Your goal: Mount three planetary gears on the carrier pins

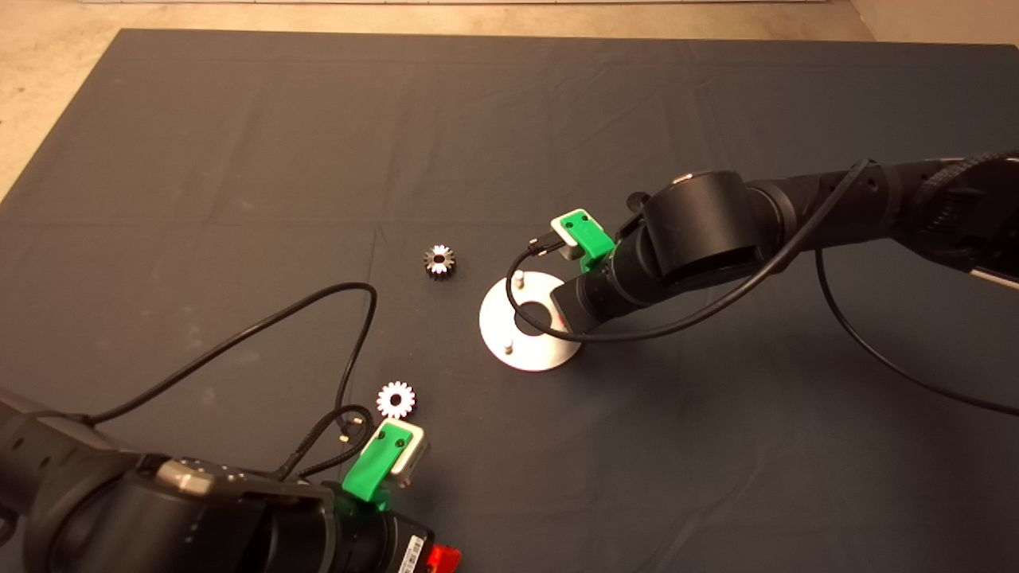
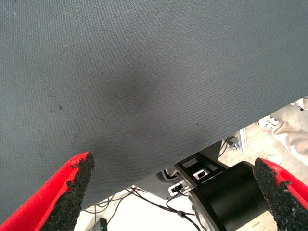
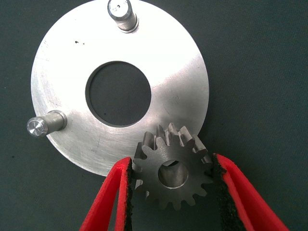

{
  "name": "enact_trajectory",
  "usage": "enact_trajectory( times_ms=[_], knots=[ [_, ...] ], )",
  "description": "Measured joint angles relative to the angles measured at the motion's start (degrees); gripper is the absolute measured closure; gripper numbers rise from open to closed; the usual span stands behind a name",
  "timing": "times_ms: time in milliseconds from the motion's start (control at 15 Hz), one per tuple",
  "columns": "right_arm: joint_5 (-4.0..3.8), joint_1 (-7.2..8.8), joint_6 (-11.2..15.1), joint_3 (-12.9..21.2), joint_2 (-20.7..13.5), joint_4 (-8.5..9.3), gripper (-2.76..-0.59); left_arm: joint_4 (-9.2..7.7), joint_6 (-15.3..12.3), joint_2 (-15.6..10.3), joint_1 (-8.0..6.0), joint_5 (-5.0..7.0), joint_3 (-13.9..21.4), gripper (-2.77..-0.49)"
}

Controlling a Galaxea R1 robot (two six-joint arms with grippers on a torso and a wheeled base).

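The shiny round disc point(image 1: 497, 328) lies mid-mat, with two carrier pins point(image 1: 518, 278) point(image 1: 508, 347) showing; the third pin is hidden. My right gripper point(image 1: 565, 317) reaches over the disc's right side. In the right wrist view the right gripper point(image 3: 172, 160) is shut on a planetary gear point(image 3: 173, 175), held flat over the edge of the disc point(image 3: 168, 62), away from the two bare pins point(image 3: 120, 12) point(image 3: 41, 126). Two more gears lie on the mat: a dark one point(image 1: 439, 261) left of the disc and a bright one point(image 1: 396, 399) nearer the front. My left gripper point(image 2: 175, 168) is open and empty.
My left arm point(image 1: 382, 458) waits at the mat's lower left, its black cable point(image 1: 350, 350) looping close to the bright gear. The left wrist view shows the mat's edge point(image 2: 192, 149) and a person's shoe point(image 2: 288, 134) on the floor beyond.
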Motion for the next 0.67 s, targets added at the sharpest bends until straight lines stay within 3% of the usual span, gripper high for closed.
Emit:
enact_trajectory(
  times_ms=[667],
  knots=[
    [-0.02, -0.12, -0.1, 0.0, -0.1, 0.0, -0.91, 0.0, 0.0, 0.0, 0.0, 0.0, 0.0, -2.36]
  ],
)
